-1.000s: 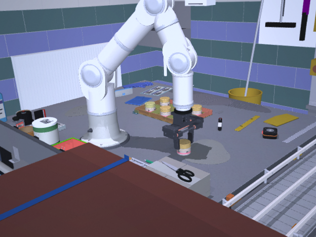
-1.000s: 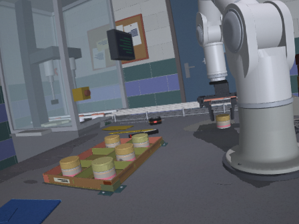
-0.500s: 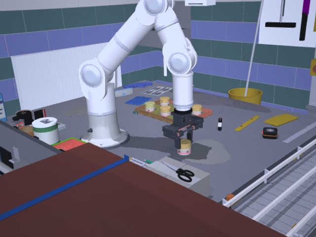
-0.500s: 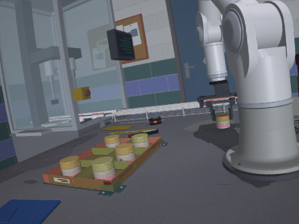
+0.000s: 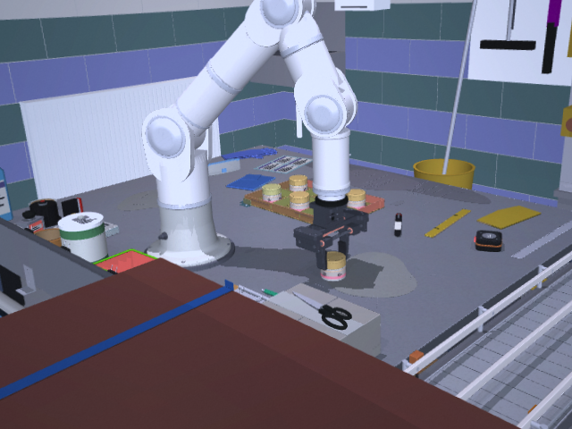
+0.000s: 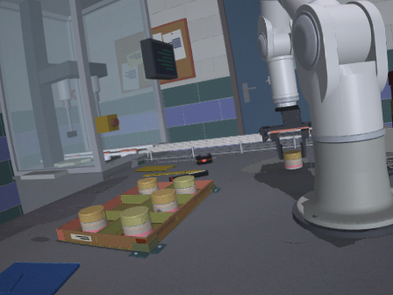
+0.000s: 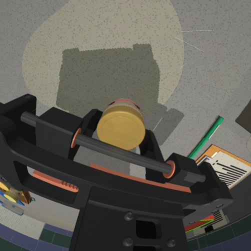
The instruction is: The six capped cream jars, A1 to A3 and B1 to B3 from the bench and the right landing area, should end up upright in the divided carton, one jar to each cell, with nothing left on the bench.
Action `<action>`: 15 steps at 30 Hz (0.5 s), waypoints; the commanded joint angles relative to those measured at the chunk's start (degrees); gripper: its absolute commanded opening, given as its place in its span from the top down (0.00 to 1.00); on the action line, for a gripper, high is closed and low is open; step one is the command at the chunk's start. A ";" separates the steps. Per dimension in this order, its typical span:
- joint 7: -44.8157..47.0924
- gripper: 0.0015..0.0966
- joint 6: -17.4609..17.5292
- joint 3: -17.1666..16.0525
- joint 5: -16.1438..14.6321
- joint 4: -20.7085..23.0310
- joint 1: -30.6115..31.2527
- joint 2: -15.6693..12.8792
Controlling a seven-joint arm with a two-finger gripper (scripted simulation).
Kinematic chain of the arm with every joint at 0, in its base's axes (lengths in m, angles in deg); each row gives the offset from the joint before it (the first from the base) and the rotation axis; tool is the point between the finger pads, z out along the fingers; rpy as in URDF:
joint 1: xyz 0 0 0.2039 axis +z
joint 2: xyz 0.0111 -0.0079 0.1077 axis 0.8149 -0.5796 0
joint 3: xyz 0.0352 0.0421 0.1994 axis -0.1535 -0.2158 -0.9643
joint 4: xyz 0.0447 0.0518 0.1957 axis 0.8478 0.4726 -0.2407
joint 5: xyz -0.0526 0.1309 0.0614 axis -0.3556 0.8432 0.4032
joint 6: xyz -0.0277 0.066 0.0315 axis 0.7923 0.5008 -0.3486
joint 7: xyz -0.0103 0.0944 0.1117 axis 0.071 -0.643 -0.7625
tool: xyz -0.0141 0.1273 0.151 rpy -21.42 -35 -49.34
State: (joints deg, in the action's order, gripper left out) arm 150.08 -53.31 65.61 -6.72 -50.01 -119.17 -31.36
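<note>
A cream jar point(image 5: 333, 266) point(image 6: 292, 160) point(image 7: 121, 125) with a tan cap and pink base stands upright on the pale landing patch point(image 5: 383, 274) in front of the arm. My gripper point(image 5: 333, 258) point(image 6: 291, 152) point(image 7: 120, 136) has come down over it, and its fingers are closed on the jar's sides just under the cap. Behind it the divided carton point(image 5: 310, 199) point(image 6: 138, 213) lies flat on the bench, and several capped jars stand upright in it, one to a cell. The arm hides part of the carton in the side camera.
A grey box with scissors point(image 5: 334, 316) lies just in front of the jar, beside a green pen point(image 7: 205, 137). To the right lie a small dark bottle point(image 5: 398, 225), a yellow ruler point(image 5: 447, 223) and a tape measure point(image 5: 488, 240). A railing edges the bench on the right.
</note>
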 commanded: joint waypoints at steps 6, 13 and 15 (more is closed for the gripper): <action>0.00 0.92 0.04 -0.03 0.01 0.03 0.01 -0.02; 0.00 0.94 -0.16 -0.03 0.01 0.08 0.01 0.12; 0.01 0.94 -0.73 -0.01 0.02 0.23 0.02 0.55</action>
State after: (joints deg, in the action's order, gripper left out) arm 150.09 -53.99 65.59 -6.70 -49.84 -119.15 -30.92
